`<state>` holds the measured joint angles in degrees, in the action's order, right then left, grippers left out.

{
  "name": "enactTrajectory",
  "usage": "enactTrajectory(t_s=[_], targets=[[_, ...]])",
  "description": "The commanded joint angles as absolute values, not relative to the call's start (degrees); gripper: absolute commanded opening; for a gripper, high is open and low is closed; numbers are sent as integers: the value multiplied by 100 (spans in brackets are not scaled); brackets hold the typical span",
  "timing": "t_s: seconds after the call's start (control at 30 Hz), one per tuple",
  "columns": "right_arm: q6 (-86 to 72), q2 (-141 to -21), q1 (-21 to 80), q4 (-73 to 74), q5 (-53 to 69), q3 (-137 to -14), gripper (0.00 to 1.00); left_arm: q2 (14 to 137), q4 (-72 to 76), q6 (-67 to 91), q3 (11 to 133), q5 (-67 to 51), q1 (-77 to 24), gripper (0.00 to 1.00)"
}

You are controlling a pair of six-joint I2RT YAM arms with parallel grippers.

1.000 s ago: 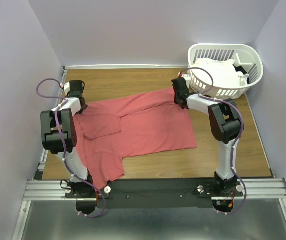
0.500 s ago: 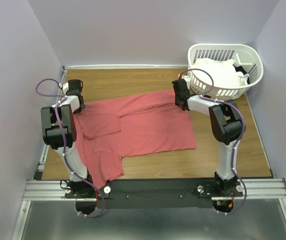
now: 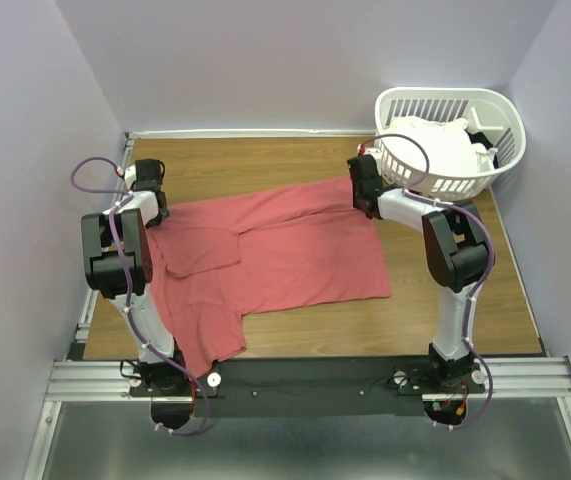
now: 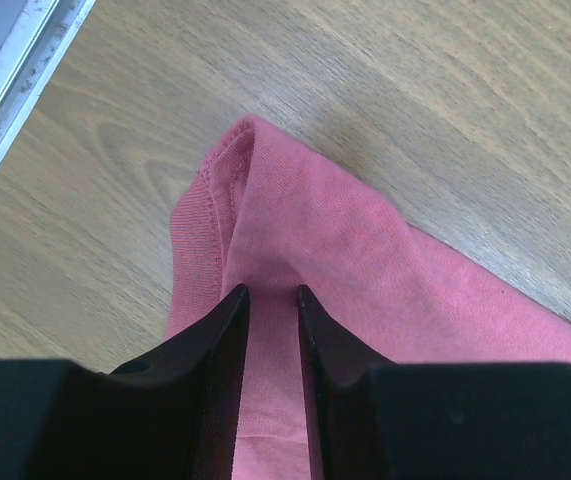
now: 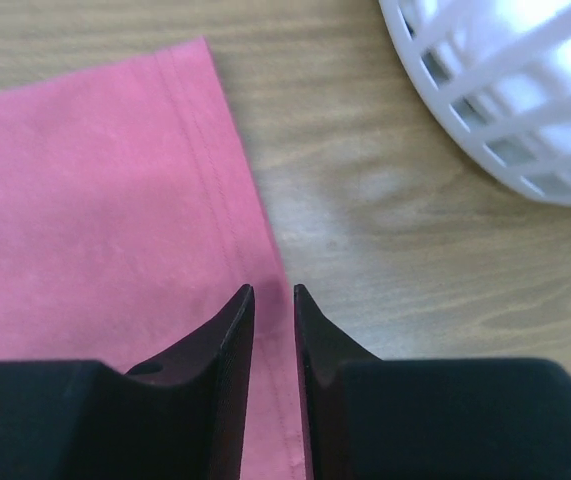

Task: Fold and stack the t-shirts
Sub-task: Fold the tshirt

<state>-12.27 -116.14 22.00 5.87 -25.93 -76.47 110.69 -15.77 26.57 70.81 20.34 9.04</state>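
Note:
A coral-red t-shirt point(image 3: 285, 250) lies spread on the wooden table, with one sleeve folded over its left part. My left gripper point(image 3: 153, 195) is down at the shirt's far left corner. In the left wrist view its jaws point(image 4: 272, 290) stand narrowly open with red cloth point(image 4: 295, 220) lying between them. My right gripper point(image 3: 367, 208) is at the shirt's far right corner. Its jaws point(image 5: 273, 290) are narrowly open over the stitched hem point(image 5: 215, 190), which lies flat. White t-shirts point(image 3: 435, 148) are heaped in the basket.
The white slatted laundry basket point(image 3: 450, 185) stands at the table's far right, close to my right wrist; its wall point(image 5: 525, 120) shows in the right wrist view. The table's left rail point(image 4: 15, 70) runs near my left gripper.
My left arm's elbow has shifted a little toward the back. My right wrist has edged slightly toward the basket. The red shirt lies as before.

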Motion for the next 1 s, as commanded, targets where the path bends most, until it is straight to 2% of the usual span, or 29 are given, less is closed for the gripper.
enactTrajectory(t_s=[0.0, 0.23, 0.53, 0.97], targets=[[-1099, -11558, 2171, 571, -2163, -8138, 30, 11241, -1758, 2558, 7084, 2127, 984, 35], [-932, -12066, 2180, 571, -1258, -8850, 29, 11250, -1767, 2540, 7102, 2162, 993, 35], [-1037, -13050, 2153, 571, -1493, -9457, 25, 11267, -1775, 2549, 7093, 2241, 993, 35], [-1222, -13684, 1758, 853, -1749, -9694, 25, 11452, -1881, 2610, 7347, 2294, 993, 35]])
